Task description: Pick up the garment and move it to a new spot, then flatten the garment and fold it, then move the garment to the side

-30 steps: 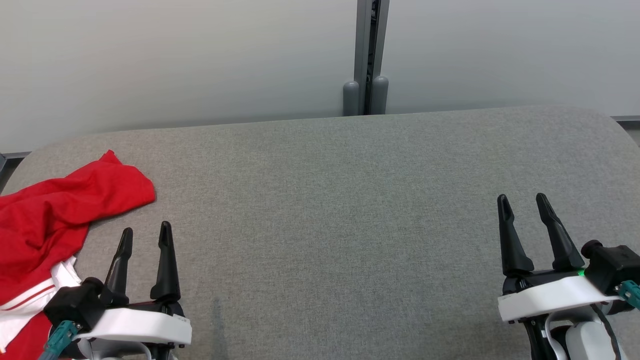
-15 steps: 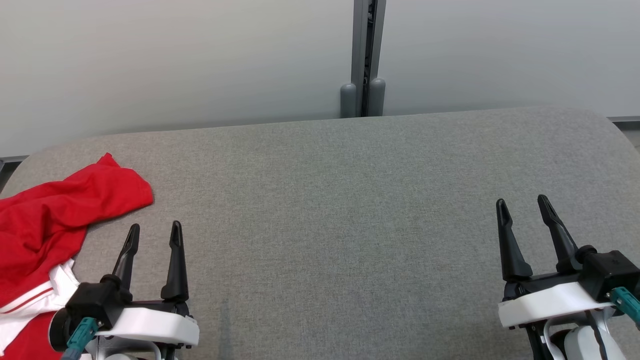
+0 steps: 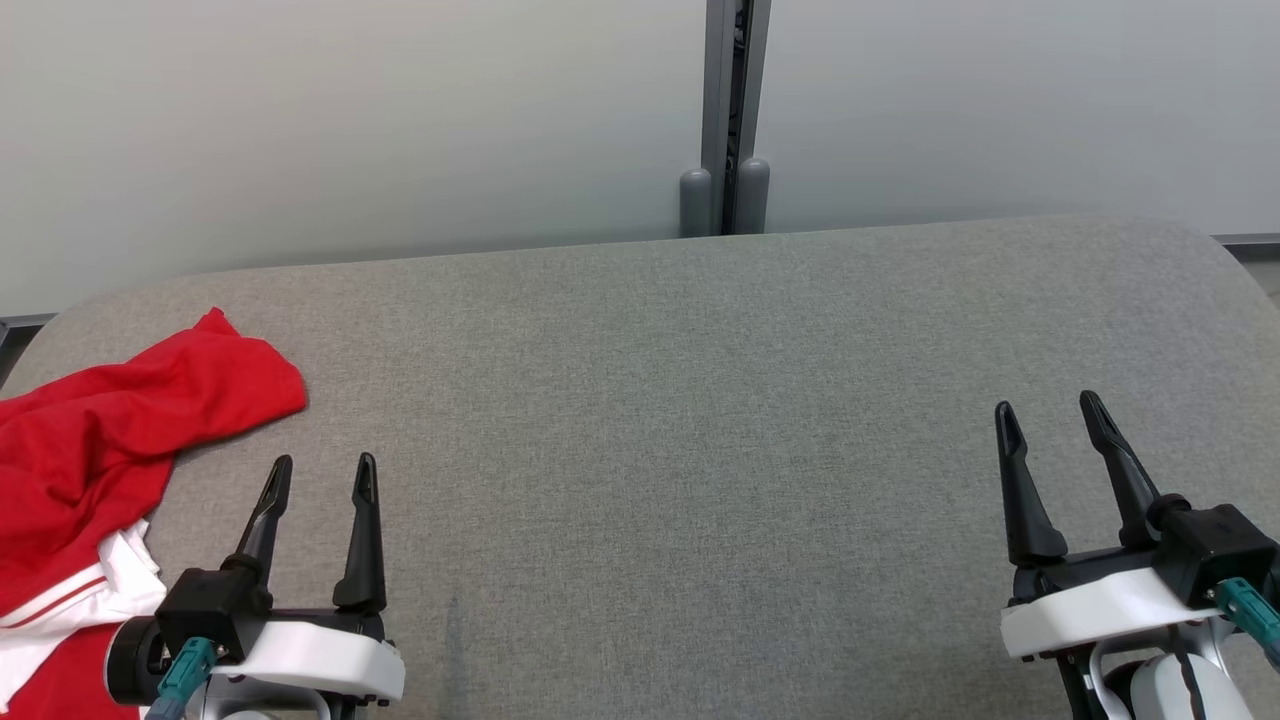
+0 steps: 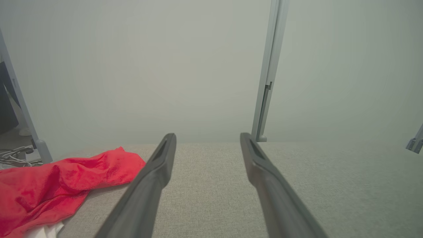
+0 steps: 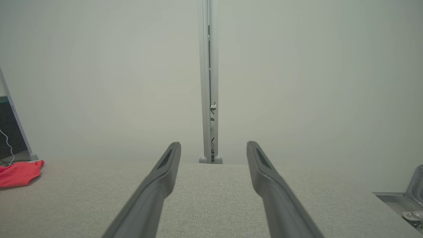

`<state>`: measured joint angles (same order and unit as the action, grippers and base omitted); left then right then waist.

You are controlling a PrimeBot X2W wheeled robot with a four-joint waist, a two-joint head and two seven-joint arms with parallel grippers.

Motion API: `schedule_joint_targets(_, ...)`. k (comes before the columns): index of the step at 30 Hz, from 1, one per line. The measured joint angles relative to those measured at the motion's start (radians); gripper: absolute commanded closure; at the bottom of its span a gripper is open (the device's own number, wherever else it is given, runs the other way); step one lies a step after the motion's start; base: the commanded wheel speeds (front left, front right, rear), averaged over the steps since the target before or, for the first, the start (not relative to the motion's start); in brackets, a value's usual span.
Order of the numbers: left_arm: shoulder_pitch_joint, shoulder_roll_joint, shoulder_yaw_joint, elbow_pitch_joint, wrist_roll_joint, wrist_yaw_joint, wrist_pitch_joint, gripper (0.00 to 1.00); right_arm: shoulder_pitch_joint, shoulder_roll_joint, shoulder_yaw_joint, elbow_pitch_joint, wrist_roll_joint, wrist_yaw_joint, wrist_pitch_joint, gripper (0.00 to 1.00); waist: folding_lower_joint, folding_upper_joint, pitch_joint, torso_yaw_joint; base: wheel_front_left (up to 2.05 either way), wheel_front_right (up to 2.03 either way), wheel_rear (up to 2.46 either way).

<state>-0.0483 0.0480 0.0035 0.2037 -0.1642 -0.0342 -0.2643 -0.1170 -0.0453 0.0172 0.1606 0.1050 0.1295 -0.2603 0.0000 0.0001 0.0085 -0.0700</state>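
Note:
A crumpled red garment (image 3: 110,440) with a white striped part lies at the left end of the grey padded table (image 3: 680,420). It also appears at the lower left of the left wrist view as the red garment (image 4: 49,185), and far left in the right wrist view as a small patch of red garment (image 5: 18,173). My left gripper (image 3: 322,474) stands open just right of the cloth, apart from it and holding nothing. My right gripper (image 3: 1048,416) is open over the table's right side, far from the cloth.
A pale wall panel with a grey vertical post (image 3: 727,110) runs behind the table. The table's rounded corners show at far left and far right. Cables (image 4: 16,153) lie on the floor beyond the left end.
My left gripper has drawn back toward me and slid slightly right. The right gripper has drawn back a little. The garment lies as before.

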Motion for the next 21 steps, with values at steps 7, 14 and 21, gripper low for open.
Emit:
schedule_joint_targets(7, 0.000, 0.000, -0.001, 0.001, -0.005, 0.002, 0.000, 0.00, 0.000, 0.000, -0.001, 0.006, 0.002, 0.000, 0.000, 0.00, 0.0001, 0.0000, -0.005, 0.004, 0.00, 0.00, 0.00)
schedule_joint_targets(14, 0.000, 0.000, -0.009, 0.003, -0.010, 0.009, 0.000, 0.00, 0.000, 0.000, -0.001, 0.008, 0.000, 0.000, 0.000, 0.00, 0.0000, 0.0000, -0.006, 0.009, 0.00, 0.00, 0.00)
schedule_joint_targets(21, 0.000, 0.000, -0.014, 0.007, -0.012, 0.015, 0.000, 0.00, 0.000, 0.000, 0.001, 0.011, 0.000, 0.000, 0.000, 0.00, 0.0000, 0.0000, -0.009, 0.013, 0.00, 0.00, 0.00)
